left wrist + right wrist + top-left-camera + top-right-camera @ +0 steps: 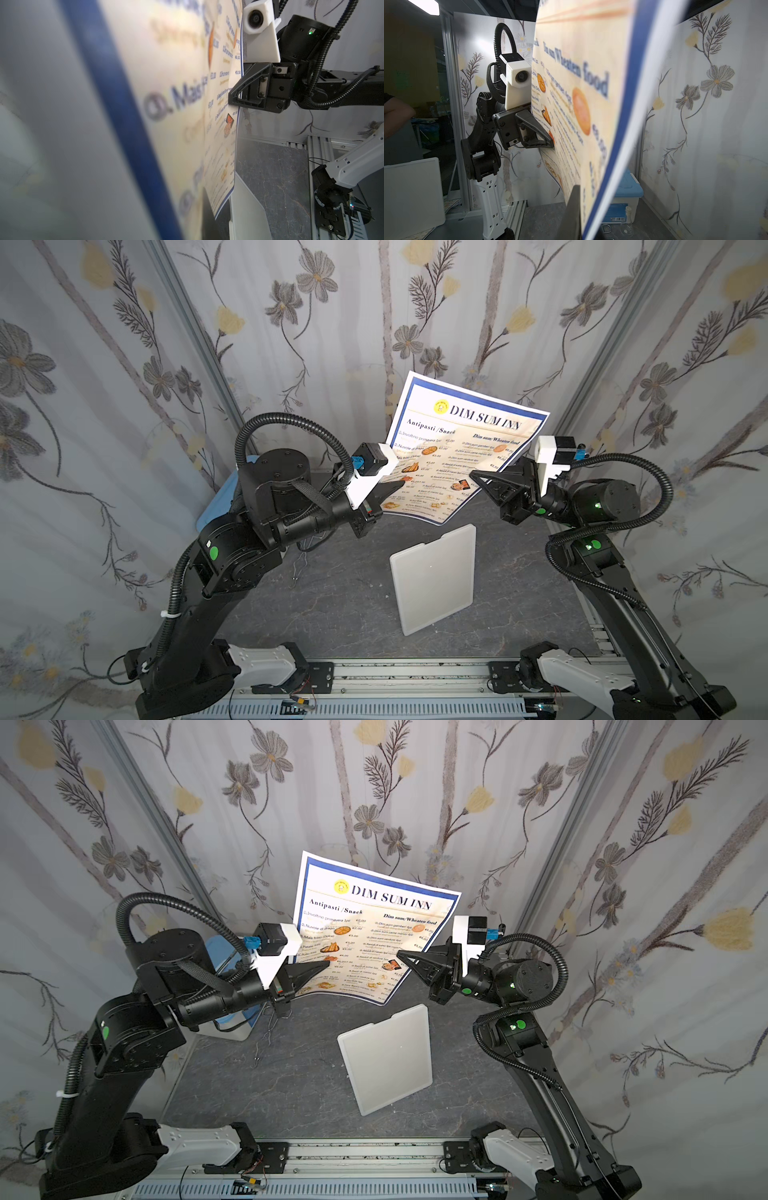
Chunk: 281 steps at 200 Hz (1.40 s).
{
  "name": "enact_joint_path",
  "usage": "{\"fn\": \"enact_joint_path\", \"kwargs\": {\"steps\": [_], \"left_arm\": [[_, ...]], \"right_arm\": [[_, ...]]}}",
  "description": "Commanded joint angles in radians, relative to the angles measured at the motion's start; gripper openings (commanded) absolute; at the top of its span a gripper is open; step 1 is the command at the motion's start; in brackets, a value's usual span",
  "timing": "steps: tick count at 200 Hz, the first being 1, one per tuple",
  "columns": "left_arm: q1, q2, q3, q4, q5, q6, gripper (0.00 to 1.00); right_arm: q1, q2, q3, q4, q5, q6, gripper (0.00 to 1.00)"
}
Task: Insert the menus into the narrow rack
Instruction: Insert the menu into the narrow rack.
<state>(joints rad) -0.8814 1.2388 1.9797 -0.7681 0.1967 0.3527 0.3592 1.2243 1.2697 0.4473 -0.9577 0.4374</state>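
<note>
The menu (457,439) (365,915), a cream sheet with a blue border headed "DIM SUM INN", hangs upright and slightly bowed in the air at the back of the table. My left gripper (400,486) (326,967) is shut on its left edge. My right gripper (474,475) (401,955) is shut on its right edge. The narrow rack (434,576) (386,1056), a thin white upright sleeve, stands on the table in front of and below the sheet. Each wrist view is filled by the blurred menu (176,104) (581,104), with the other arm's gripper beyond it.
A white storage box with a blue lid (216,506) (627,193) sits at the back left behind the left arm. A small glass flask (627,224) and a wire loop (266,1036) lie on the dark marbled table. An aluminium rail (415,672) runs along the front edge.
</note>
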Motion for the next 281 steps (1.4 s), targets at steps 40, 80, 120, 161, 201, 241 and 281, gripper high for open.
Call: {"fn": "enact_joint_path", "kwargs": {"steps": [40,80,120,161,201,241,281], "left_arm": [[0.021,-0.101,-0.244,0.205,-0.022,-0.165,0.00],[0.045,-0.103,-0.311,0.226,-0.030,-0.183,0.00],[0.056,-0.124,-0.376,0.249,-0.042,-0.190,0.00],[0.087,-0.118,-0.394,0.259,-0.027,-0.184,0.00],[0.133,-0.094,-0.372,0.249,0.025,-0.197,0.00],[0.146,-0.091,-0.384,0.245,0.045,-0.195,0.00],[0.172,-0.072,-0.380,0.251,0.068,-0.197,0.00]], "right_arm": [[0.017,0.013,-0.023,-0.224,0.178,-0.039,0.00],[0.021,0.082,0.041,-0.365,0.197,-0.108,0.00],[0.041,0.097,0.026,-0.411,0.198,-0.089,0.00],[0.051,0.125,0.039,-0.415,0.231,-0.099,0.00],[0.053,0.163,0.070,-0.439,0.217,-0.101,0.00],[0.053,0.162,0.044,-0.426,0.220,-0.103,0.00],[0.052,0.177,0.048,-0.430,0.224,-0.110,0.00]]}}
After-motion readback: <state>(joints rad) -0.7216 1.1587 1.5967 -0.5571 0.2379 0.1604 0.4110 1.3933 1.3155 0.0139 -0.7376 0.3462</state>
